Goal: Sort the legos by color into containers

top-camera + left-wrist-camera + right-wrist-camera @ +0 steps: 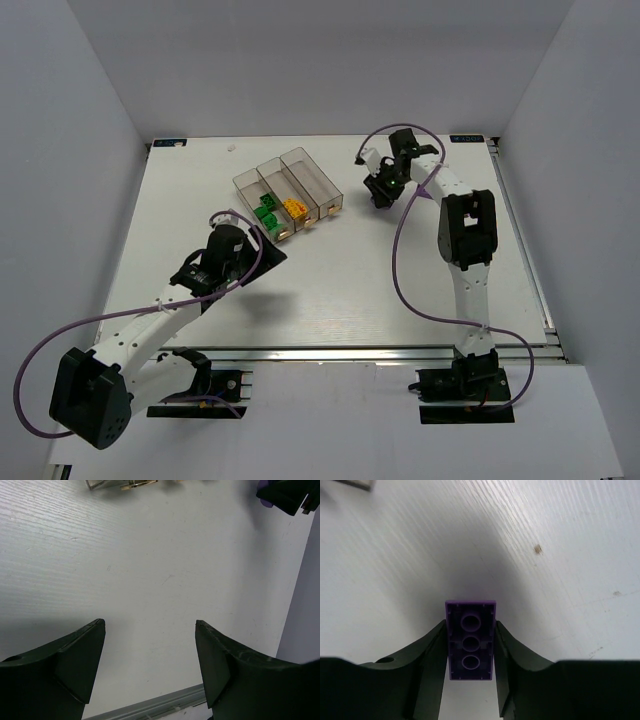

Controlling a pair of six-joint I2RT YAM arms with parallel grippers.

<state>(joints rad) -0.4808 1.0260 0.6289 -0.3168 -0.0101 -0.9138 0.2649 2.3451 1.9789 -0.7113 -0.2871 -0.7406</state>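
The white, faintly grained table [330, 290] fills the top view. At upper centre are three joined smoky transparent plastic bins [312, 178]. The left one holds green studded bricks [268, 215] and the middle one yellow-orange bricks [294, 209], too small to count. The left gripper [150, 625] has its black fingers apart over bare table. Right of the bins, the right gripper [470, 630] clamps a purple rectangular brick [470, 640] with its hollow, three-tubed underside facing the camera. From above, the brick is hidden.
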